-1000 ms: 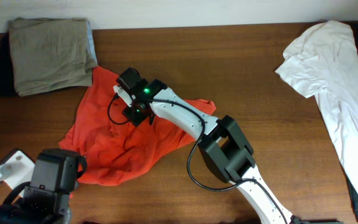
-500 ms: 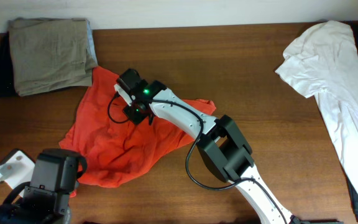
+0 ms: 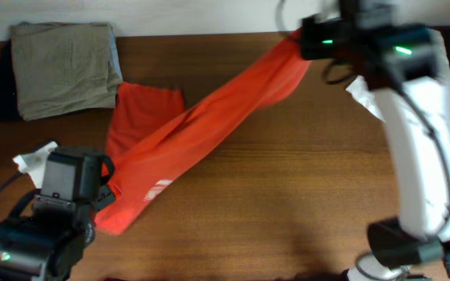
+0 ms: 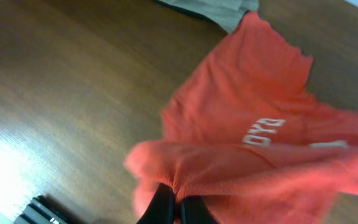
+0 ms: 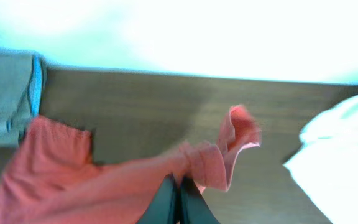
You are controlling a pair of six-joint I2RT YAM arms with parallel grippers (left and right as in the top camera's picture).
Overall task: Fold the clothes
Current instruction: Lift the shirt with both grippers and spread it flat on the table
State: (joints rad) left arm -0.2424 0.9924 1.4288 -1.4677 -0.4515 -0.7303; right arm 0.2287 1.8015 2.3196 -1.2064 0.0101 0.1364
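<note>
The clothes, a red-orange T-shirt with white lettering, hangs stretched in a diagonal band from the front left to the back right of the table. My left gripper is shut on a bunched fold at the shirt's lower left end, well above the wood. High at the back right, my right gripper is shut on the other end, and a loose flap curls past its fingers. The shirt's back left corner still lies flat on the table.
Folded khaki-grey garments sit on a dark cloth at the back left corner, just beyond the shirt. A crumpled white garment covers the right edge of the table, under and behind the right arm.
The right gripper closed on the shirt near the table's middle left and carried it up and far to the back right. The heap is now pulled out into a long band.
</note>
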